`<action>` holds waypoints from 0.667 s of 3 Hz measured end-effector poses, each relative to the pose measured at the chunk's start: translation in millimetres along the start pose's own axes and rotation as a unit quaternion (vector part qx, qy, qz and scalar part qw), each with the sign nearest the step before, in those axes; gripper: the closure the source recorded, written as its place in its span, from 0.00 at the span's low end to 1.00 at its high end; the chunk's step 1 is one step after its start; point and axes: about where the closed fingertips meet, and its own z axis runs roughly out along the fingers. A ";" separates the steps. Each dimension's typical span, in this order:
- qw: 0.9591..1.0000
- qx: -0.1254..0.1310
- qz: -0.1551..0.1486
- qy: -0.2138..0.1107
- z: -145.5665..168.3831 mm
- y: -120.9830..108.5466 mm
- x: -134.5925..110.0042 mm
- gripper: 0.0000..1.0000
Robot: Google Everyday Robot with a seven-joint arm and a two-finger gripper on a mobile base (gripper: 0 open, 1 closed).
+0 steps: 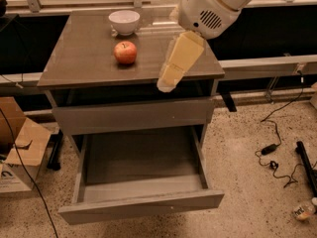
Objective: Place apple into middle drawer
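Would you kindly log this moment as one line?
tool above cabinet front edge; apple ungrasped on top; lower drawer open, empty

Raised camera looks down on cabinet [84,58]; jaws hang close, mid-frame.

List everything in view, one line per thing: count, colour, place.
apple: one, red, on the cabinet top, left of centre, apart from the bowl
bowl: one, white, at the back of the cabinet top, behind the apple
cabinet: one, grey-brown, centre of view
closed drawer: one, grey, just under the top
open drawer: one, grey, pulled out below the closed one
cardboard box: one, brown, on the floor at left
cables: several, black, on the floor at right
arm: one, white, top right
gripper: one, cream, over the cabinet top's front edge, right of the apple, not touching it
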 end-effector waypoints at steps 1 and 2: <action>1.000 0.001 0.000 -0.003 -13.2 25.4 9.1 0.15; 1.000 -0.001 0.018 0.007 -17.5 37.8 29.5 0.12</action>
